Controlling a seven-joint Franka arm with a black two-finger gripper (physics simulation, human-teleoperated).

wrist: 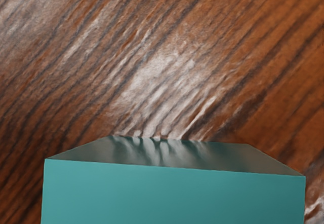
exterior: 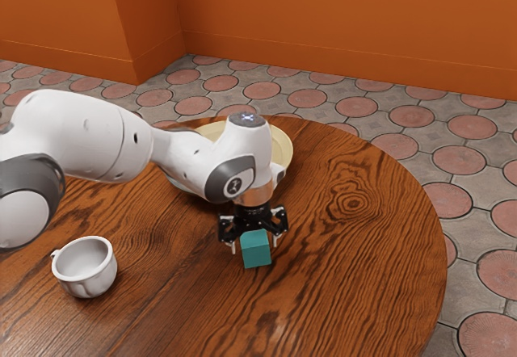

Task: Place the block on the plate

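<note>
My gripper (exterior: 254, 245) is low over the table, its two fingers standing apart on either side of the teal block (exterior: 257, 256), with a narrow gap visible at each side. The block rests on the wood, its upper part between the fingers. In the wrist view the block (wrist: 173, 196) lies close under my hand, its top face and one side showing. A pale yellow plate (exterior: 283, 149) sits behind the arm in the exterior view, largely hidden by the wrist and forearm.
A white cup (exterior: 85, 268) stands on the round wooden table (exterior: 363, 252) toward the exterior view's left. Part of a bluish item (exterior: 179, 185) shows under the forearm near the plate. The table's curved edge runs along the exterior view's right.
</note>
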